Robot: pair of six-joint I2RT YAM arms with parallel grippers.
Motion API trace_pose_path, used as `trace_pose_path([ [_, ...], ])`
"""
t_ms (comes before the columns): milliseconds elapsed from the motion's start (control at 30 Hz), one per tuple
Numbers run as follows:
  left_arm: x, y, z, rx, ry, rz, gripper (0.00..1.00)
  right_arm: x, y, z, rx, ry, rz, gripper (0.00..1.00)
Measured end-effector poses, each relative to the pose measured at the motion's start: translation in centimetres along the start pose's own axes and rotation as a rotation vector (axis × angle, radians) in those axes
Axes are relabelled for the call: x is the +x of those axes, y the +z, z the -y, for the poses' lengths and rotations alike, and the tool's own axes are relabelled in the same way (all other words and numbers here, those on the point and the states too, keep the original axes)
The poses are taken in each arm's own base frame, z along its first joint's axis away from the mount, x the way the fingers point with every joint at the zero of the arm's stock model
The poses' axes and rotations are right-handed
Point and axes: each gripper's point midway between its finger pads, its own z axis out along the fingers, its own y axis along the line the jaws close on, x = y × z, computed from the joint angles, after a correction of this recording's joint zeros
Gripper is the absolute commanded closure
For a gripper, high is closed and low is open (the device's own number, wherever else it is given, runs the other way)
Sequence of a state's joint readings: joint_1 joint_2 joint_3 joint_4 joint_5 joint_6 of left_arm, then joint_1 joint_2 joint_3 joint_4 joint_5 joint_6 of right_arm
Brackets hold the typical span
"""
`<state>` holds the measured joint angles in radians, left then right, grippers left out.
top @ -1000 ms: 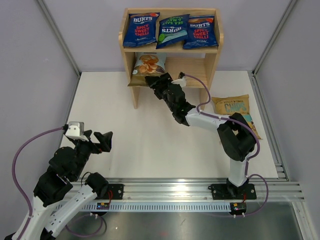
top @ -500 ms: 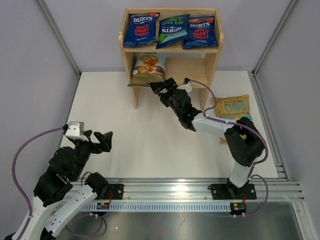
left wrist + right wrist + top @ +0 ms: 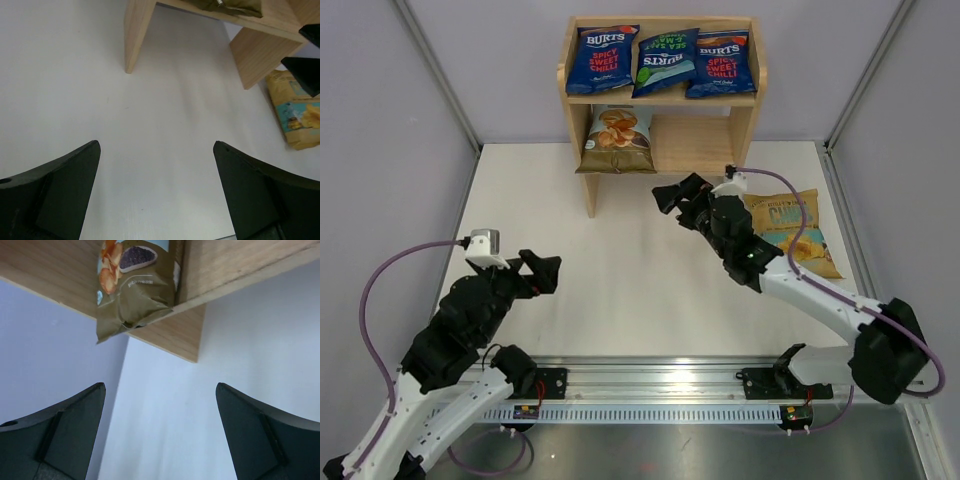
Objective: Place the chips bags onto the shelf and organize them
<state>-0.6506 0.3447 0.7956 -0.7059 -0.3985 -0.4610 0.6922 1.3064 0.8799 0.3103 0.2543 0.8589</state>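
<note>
lying beside shelf (image 3: 695, 140), yellow bag (image 3: 775, 213)

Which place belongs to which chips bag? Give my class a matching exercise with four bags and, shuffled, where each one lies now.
Bags
1. green-label Burts bag
2. tan bag
3. yellow bag
4. left-hand red-label Burts bag

Places
A. on the table, right of the shelf
B. top tier, middle
C. lower tier, left end
D. top tier, left end

Pairs: 1-B, 2-C, 3-A, 4-D
</note>
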Motion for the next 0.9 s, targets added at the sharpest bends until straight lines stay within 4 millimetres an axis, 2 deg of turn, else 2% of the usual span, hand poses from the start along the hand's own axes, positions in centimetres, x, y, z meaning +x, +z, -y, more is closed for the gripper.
trace_pose_path([
  [133, 1.5, 1.9, 2.7, 0.103, -0.074, -0.038, 0.01, -1.3, -3.9, 1.0, 0.070, -0.096, -0.034, 0.00],
  [267, 5.2, 4.8, 5.3, 0.185, -0.114, -0.164, 0.01, -2.0, -7.9, 2.1, 0.113, -0.194, -0.076, 0.01],
  [467, 10.5, 8.8, 8.8, 0.291, -0.228, -0.321, 0.01, -4.5, -15.7, 4.2, 0.148, -0.252, -0.036, 0.01],
  [567, 12.1, 10.6, 11.2, 0.352, -0.275, -0.375, 0.01, -6.0, -18.9, 4.8, 0.168, -0.255, 0.003, 0.00],
  [633, 13.4, 11.6, 12.8, 0.386, -0.288, -0.416, 0.01, -6.6, -20.3, 5.1, 0.184, -0.260, 0.009, 0.00],
  [767, 16.7, 13.5, 17.1, 0.455, -0.290, -0.515, 0.01, -7.3, -22.7, 5.7, 0.207, -0.271, 0.011, 0.01],
  [900, 18.4, 15.7, 22.9, 0.550, -0.309, -0.561, 0.01, -7.9, -25.1, 6.0, 0.180, -0.258, 0.038, 0.00],
])
